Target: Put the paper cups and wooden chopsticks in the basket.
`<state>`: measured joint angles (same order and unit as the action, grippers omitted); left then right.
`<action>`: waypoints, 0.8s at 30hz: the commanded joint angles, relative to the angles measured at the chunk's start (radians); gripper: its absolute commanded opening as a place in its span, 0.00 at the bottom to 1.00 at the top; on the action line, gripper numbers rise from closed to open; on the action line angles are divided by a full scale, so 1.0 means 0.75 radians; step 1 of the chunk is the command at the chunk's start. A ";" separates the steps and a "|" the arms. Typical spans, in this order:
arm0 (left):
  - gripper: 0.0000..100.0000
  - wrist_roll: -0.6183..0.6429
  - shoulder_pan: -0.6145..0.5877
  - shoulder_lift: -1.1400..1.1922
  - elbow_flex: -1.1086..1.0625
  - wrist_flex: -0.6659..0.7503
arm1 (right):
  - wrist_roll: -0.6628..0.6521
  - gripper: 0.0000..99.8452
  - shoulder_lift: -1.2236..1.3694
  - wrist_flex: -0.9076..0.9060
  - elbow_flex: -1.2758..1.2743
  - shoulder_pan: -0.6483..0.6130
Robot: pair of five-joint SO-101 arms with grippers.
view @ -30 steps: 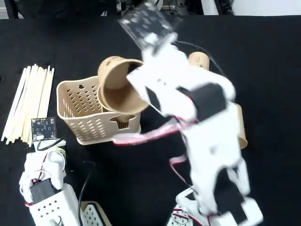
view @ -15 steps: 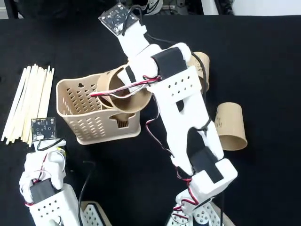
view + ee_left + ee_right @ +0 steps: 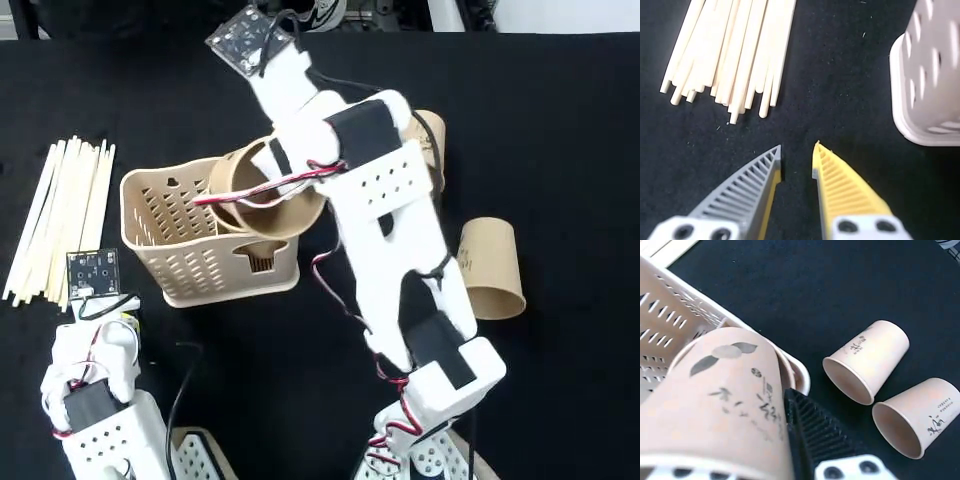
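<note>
Since one second earlier, the right arm had lowered over the basket point(image 3: 180, 255), carrying its paper cup down with it; over the last half second it barely shifted. The right gripper point(image 3: 268, 168) pinched the held paper cup point(image 3: 262, 198), which lay tilted, mouth outward, at the basket's end nearer that arm. One black finger point(image 3: 807, 432) pressed the cup's wall; the opposing finger was hidden by the cup. A second rim showed beneath the cup, too obscured to identify. One loose cup point(image 3: 490, 268) lay on its side on the black table point(image 3: 560, 120), well apart from the basket. Another cup point(image 3: 432, 128) was largely hidden behind the arm. The wooden chopsticks point(image 3: 60, 215) lay bundled beside the basket's far end. The left gripper point(image 3: 796, 150) hovered near them, fingers slightly spread, empty
</note>
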<state>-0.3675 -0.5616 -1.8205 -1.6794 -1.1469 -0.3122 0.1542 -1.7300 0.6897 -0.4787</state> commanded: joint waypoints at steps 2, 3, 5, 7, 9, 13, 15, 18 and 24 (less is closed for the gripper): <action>0.11 -0.008 0.013 -0.004 -0.026 0.016 | -0.012 0.09 -0.122 -0.049 0.007 0.023; 0.11 -0.008 0.013 -0.004 -0.026 0.016 | -0.020 0.13 -0.146 -0.049 -0.026 0.012; 0.11 -0.008 0.013 -0.004 -0.026 0.016 | -0.074 0.20 -0.187 -0.049 -0.091 -0.039; 0.11 -0.008 0.013 -0.004 -0.026 0.014 | -0.098 0.26 -0.216 -0.047 -0.154 -0.065; 0.11 -0.008 0.013 -0.004 -0.026 0.014 | -0.096 0.30 -0.222 -0.043 -0.179 -0.084; 0.11 -0.008 0.013 -0.004 -0.026 0.014 | -0.096 0.30 -0.199 -0.035 -0.159 -0.084; 0.11 -0.008 0.013 -0.004 -0.026 0.014 | -0.096 0.30 -0.195 -0.039 -0.124 -0.078; 0.11 -0.008 0.013 -0.004 -0.026 0.014 | -0.098 0.30 -0.199 -0.039 -0.062 -0.055; 0.11 -0.008 0.013 -0.004 -0.026 0.014 | -0.096 0.30 -0.185 -0.016 0.120 -0.106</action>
<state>-0.3675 -0.5616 -1.8205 -1.6794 -1.1469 -0.3782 0.0376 -1.7331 0.6943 -0.5309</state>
